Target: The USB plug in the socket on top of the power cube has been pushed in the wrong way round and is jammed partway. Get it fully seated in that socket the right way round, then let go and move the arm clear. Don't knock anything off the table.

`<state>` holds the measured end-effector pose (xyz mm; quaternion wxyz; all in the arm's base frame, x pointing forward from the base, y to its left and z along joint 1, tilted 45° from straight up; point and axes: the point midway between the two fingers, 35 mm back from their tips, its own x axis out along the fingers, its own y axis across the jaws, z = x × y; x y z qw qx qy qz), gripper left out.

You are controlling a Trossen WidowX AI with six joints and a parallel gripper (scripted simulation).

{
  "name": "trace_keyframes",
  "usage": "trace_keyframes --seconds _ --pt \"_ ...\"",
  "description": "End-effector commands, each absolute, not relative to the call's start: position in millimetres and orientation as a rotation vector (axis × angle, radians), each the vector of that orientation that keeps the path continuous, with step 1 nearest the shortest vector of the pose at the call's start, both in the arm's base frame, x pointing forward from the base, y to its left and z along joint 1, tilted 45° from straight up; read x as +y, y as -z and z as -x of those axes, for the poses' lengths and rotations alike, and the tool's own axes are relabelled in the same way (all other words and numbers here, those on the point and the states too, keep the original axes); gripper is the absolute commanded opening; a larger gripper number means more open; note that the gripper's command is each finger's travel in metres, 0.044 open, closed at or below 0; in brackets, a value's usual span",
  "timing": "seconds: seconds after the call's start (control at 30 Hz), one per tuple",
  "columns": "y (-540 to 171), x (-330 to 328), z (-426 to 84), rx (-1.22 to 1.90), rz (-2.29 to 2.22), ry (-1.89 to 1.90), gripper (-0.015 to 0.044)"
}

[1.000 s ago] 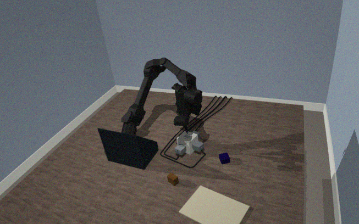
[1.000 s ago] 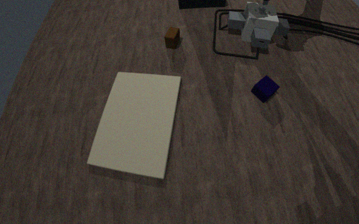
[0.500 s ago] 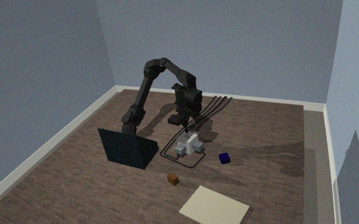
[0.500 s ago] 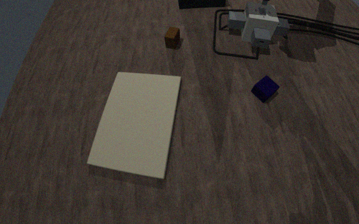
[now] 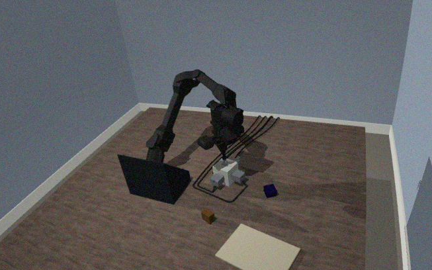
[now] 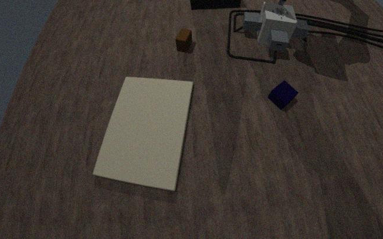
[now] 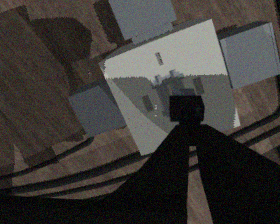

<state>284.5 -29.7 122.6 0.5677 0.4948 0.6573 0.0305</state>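
The white power cube (image 5: 226, 177) (image 6: 277, 26) (image 7: 191, 52) stands on the table, turned relative to the wrist view. Its top shows small dark slots and lies partly in shadow. My gripper (image 5: 223, 157) (image 7: 191, 135) points down over the top and is shut on the USB plug. The plug (image 7: 185, 108) shows as a small black block at the fingertips, over the shaded part of the top. Its lower end is hidden, so I cannot tell its exact height above the socket or which way round it is.
Grey adapters (image 5: 216, 180) (image 6: 278, 37) (image 7: 251, 56) stick out of the cube's sides, with black cables (image 5: 231, 201) (image 6: 252, 60) around it. A dark box (image 5: 151, 180) (image 6: 214, 3), an orange block (image 5: 208, 216) (image 6: 183, 40), a dark blue block (image 5: 270, 190) (image 6: 282, 94) and a cream board (image 5: 257, 248) (image 6: 148, 130) lie nearby.
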Motion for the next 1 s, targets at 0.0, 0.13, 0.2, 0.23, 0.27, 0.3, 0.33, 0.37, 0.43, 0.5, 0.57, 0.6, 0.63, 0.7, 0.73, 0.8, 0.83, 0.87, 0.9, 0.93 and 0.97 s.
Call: trace_keyframes --seconds 0.0,0.13,0.2,0.23,0.27,0.3,0.33,0.37,0.43,0.5,0.57,0.6,0.63,0.7,0.73,0.8,0.83,0.87,0.9,0.93,0.97 --pt "-122.0 -29.4 -284.1 1.568 -1.261 0.025 0.0" --pt "-122.0 -29.4 -284.1 1.584 -1.342 0.109 0.0" --pt "-122.0 -29.4 -284.1 1.59 -1.382 0.151 0.0" --pt "-122.0 -29.4 -284.1 1.594 -1.403 0.172 0.0" --pt "-122.0 -29.4 -284.1 1.596 -1.423 0.194 0.0" --pt "-122.0 -29.4 -284.1 1.599 -1.443 0.216 0.0" --pt "-122.0 -29.4 -284.1 1.602 -1.463 0.237 0.0" --pt "-122.0 -29.4 -284.1 1.604 -1.483 0.259 0.0" --pt "-122.0 -29.4 -284.1 1.608 -1.522 0.303 0.0" --pt "-122.0 -29.4 -284.1 1.612 -1.562 0.348 0.0" --pt "-122.0 -29.4 -284.1 1.614 -1.601 0.393 0.0" --pt "-122.0 -29.4 -284.1 1.615 -1.62 0.416 0.0" --pt "-122.0 -29.4 -284.1 1.616 -1.64 0.438 0.0" --pt "-122.0 -29.4 -284.1 1.617 -1.679 0.484 0.0" --pt "-122.0 -29.4 -284.1 1.617 -1.698 0.508 0.0" --pt "-122.0 -29.4 -284.1 1.617 -1.736 0.554 0.0" --pt "-122.0 -29.4 -284.1 1.616 -1.755 0.578 0.0" --pt "-122.0 -29.4 -284.1 1.615 -1.774 0.602 0.0" --pt "-122.0 -29.4 -284.1 1.614 -1.793 0.625 0.0" --pt "-122.0 -29.4 -284.1 1.613 -1.812 0.649 0.0" --pt "-122.0 -29.4 -284.1 1.612 -1.831 0.673 0.0"
